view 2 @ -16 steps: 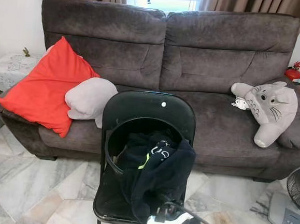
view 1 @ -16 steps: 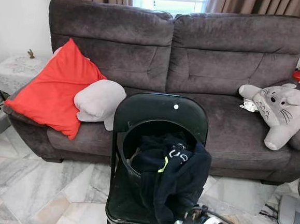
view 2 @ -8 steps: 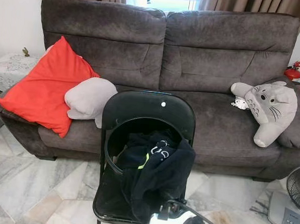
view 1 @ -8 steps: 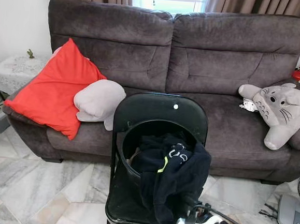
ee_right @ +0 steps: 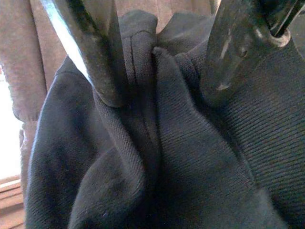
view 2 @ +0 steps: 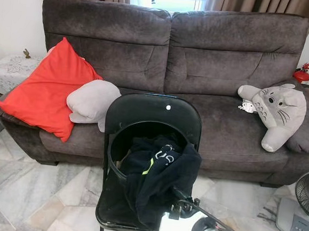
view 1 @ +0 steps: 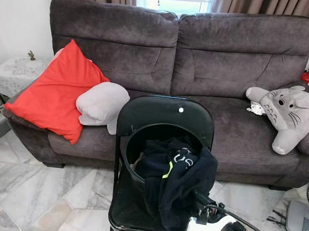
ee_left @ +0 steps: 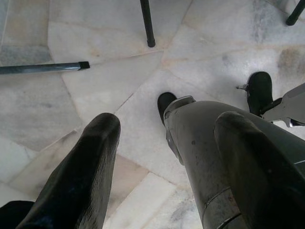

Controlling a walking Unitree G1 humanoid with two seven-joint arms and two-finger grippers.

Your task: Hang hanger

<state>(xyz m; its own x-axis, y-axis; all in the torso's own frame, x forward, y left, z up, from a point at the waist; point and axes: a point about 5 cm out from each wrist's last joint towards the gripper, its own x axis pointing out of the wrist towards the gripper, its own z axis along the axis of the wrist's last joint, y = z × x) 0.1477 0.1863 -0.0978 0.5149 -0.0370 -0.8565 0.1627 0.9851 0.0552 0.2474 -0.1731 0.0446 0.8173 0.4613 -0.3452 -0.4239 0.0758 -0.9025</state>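
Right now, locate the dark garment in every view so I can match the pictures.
Left eye view: the dark garment spills from the black basket on the folding chair, lower centre.
Right eye view: the same, slightly further left.
Left wrist view: not seen here; marble floor.
Right wrist view: dark fabric close up, the right pincer open around a fold.
Shared landmark: the red cushion.

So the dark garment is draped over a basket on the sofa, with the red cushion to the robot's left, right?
Not on the sofa. The head views show the basket with the garment on a black chair in front of it. The red cushion is on the left.
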